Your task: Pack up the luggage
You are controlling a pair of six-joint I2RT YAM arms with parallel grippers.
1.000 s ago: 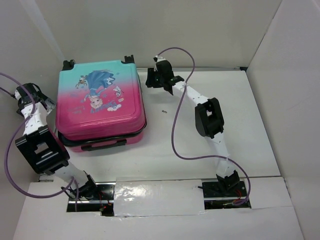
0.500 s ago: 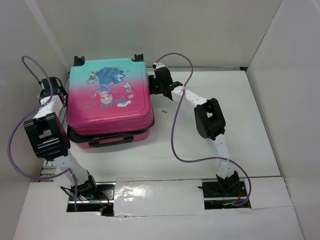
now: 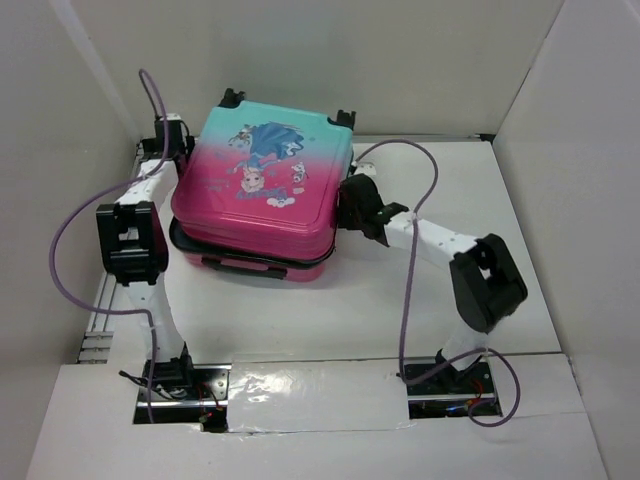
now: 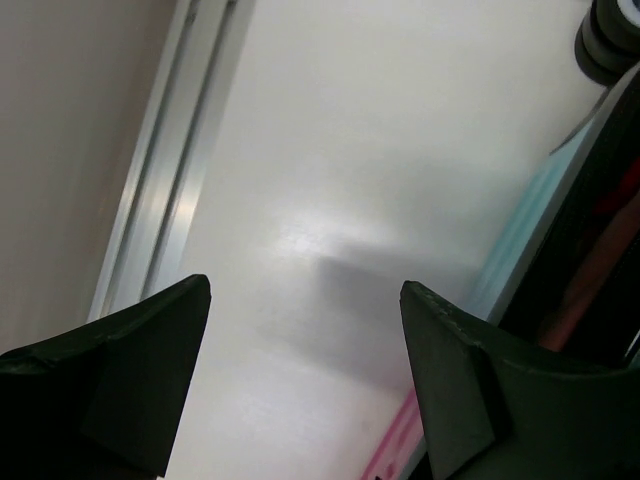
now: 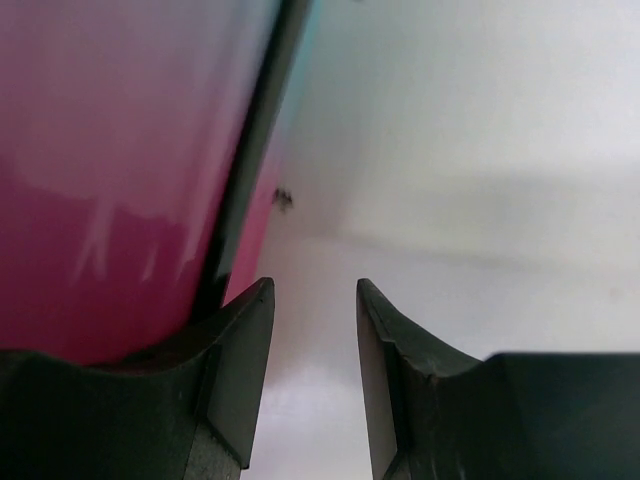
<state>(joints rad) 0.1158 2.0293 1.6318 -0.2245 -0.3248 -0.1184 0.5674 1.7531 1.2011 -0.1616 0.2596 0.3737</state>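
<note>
Top: 1 luggage (image 3: 262, 195) on counter (image 3: 520, 220), back-left. 2 pincers: left pincer (image 3: 172, 135) by its left rear corner, right pincer (image 3: 352, 208) at its right side.
L wrist: left pincer spread wide, empty; luggage (image 4: 590, 250) to the right.
R wrist: right pincer a little apart, empty; luggage (image 5: 120, 150) just beside its left finger.

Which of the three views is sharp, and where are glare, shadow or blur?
Top external: evenly lit and sharp, with a soft shadow along the near edge of the luggage. Left wrist: a glare patch on the table; the dark fingers of the left gripper are slightly soft. Right wrist: the luggage is very close and blurred, with pale reflection streaks; the fingers of the right gripper are almost black.
</note>
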